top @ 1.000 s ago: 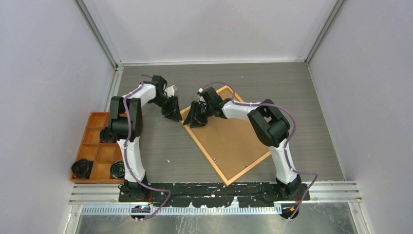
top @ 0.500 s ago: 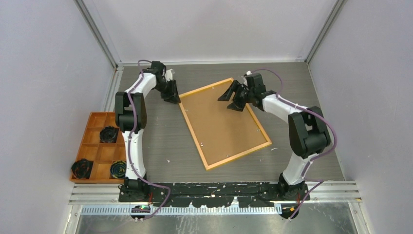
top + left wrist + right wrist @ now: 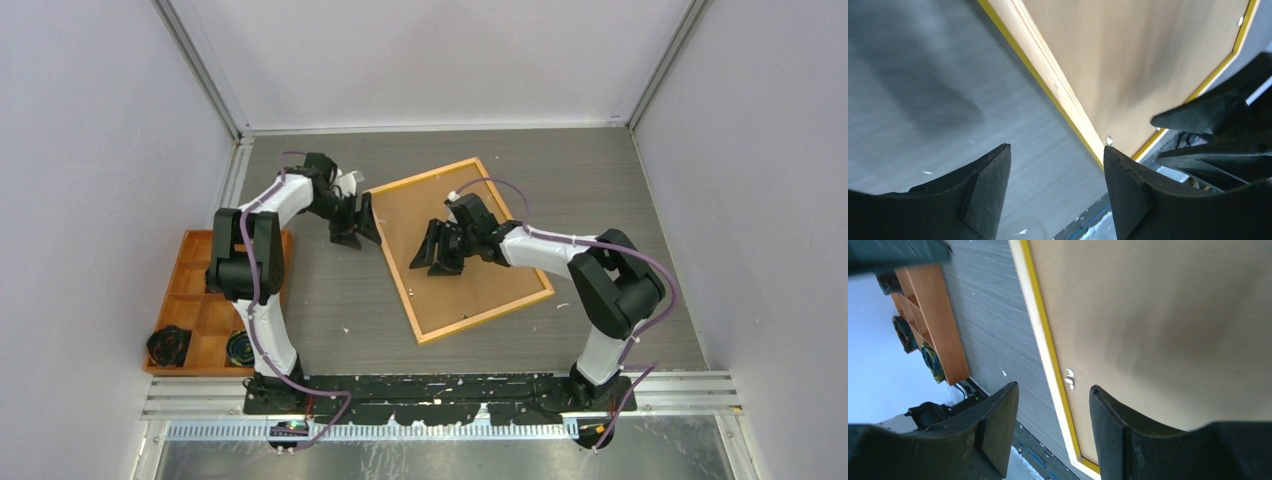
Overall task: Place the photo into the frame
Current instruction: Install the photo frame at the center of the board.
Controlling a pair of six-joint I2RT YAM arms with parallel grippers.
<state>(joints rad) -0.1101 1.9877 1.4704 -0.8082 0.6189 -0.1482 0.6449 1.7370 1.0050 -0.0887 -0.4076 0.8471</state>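
Left gripper [image 3: 357,228]: parted, empty, poised at the left edge of the frame [image 3: 486,317], lying face down on the table [image 3: 600,180]. Right gripper [image 3: 433,262]: likewise parted and empty, over the brown backing board [image 3: 440,200]. No photo in sight. Best to turn aside the small metal clip [image 3: 1069,378] first, then lift the board by one edge without dragging the frame.

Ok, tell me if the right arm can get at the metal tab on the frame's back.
Probably yes. The right gripper hangs open over the frame's backing, the tab lies bare ahead of its fingers, and the left gripper is off at the frame's edge.
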